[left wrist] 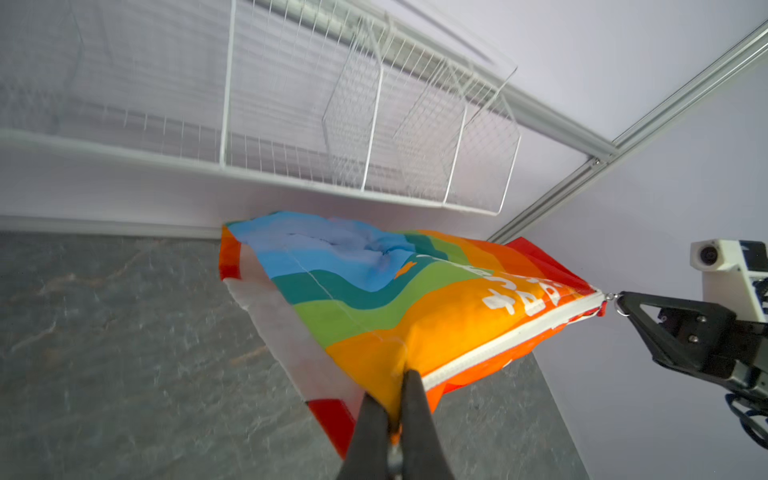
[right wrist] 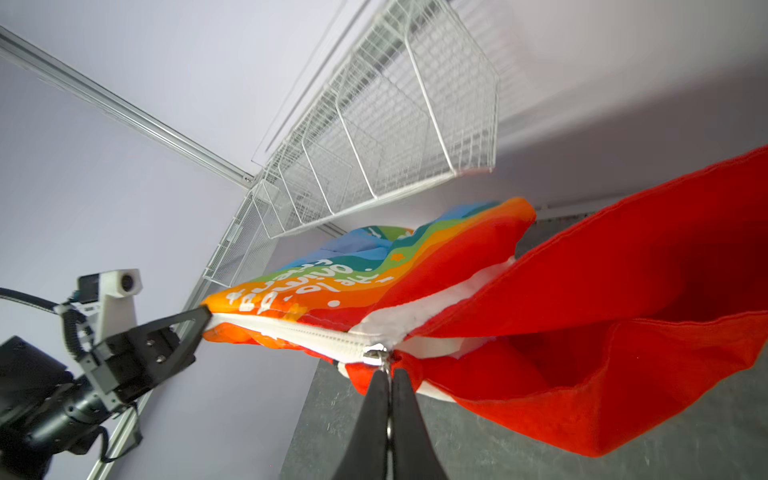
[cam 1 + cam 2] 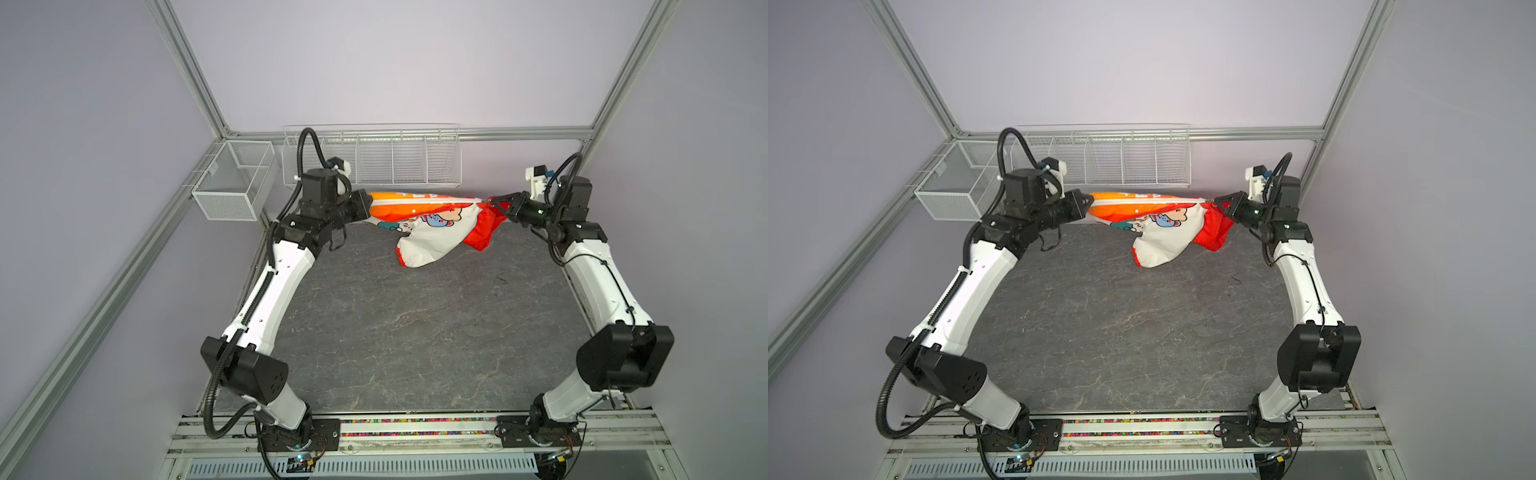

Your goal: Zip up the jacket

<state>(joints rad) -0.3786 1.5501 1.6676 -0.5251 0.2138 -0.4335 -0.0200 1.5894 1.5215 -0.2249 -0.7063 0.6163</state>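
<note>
Tabletop: dark grey, marbled
Walls: pale lilac, around tabletop
Wire rack: white, behind tabletop
Mesh basket: at tabletop's far corner

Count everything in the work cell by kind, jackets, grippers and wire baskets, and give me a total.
Jackets: 1, the jacket
Grippers: 2, the left gripper and the right gripper
Wire baskets: 2, the mesh basket and the divided wire rack
Total: 5

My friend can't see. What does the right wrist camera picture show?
The right gripper pinches the metal zipper pull of a rainbow-striped jacket, its white zipper closed. The left gripper holds the jacket's far end, and the red hood hangs open beside.
</note>
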